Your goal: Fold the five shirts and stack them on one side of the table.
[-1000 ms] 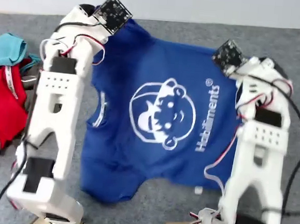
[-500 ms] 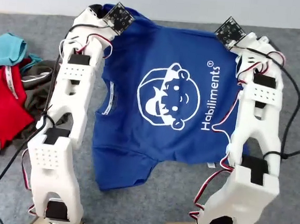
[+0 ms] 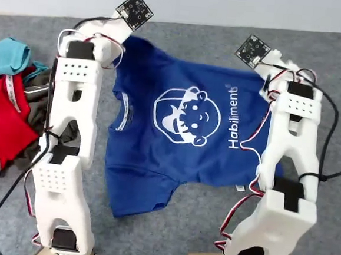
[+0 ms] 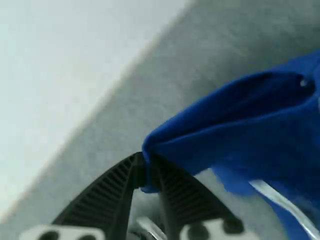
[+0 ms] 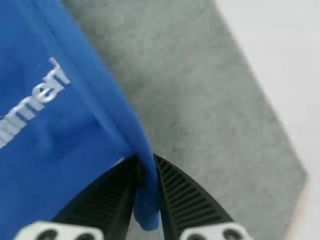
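left arm (image 3: pixel 76 126): white blocky plastic shells, dotted hole grids, red, white and black wires
right arm (image 3: pixel 290 143): matching white shells, long black cable, red-white wires
camera boards (image 3: pixel 135 11): small black squares
left gripper (image 4: pixel 146 172): black ribbed plastic, white base
right gripper (image 5: pixel 146 175): same black ribs, white base

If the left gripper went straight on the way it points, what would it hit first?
The left gripper is shut on the shirt; past that fold, probably bare grey mat, then the white strip beyond. Depth is unclear.
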Controlling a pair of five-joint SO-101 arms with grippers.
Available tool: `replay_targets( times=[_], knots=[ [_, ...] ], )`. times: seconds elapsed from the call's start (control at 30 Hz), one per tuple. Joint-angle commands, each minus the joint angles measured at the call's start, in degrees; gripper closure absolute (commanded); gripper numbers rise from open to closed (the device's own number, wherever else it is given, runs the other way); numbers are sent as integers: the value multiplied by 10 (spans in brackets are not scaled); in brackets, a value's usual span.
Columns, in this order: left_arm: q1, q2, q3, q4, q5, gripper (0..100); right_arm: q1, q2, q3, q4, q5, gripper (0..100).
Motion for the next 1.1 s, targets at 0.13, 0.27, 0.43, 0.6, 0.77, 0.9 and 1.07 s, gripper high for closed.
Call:
replay_targets(
  times=[0.13, 0.27, 0.43, 0.6, 0.77, 0.9, 1.07],
  knots=[
    [55, -7, -91, 312, -2, 994, 0, -88, -32, 167, 6, 988],
    [65, -22, -68, 314, -1, 994, 0, -92, -32, 225, 6, 988],
    [79, -73, -9, 314, 0, 994, 0, -93, -30, 270, 4, 988],
    [99, -181, 133, 314, -1, 994, 5, -98, -32, 338, 4, 988],
    [109, -313, 306, 314, -13, 994, 31, -119, -32, 385, 6, 988],
    [107, -407, 422, 314, -23, 994, 50, -149, -30, 418, 44, 988],
    [120, -513, 549, 314, -25, 994, 86, -175, -29, 436, 84, 988]
  ],
)
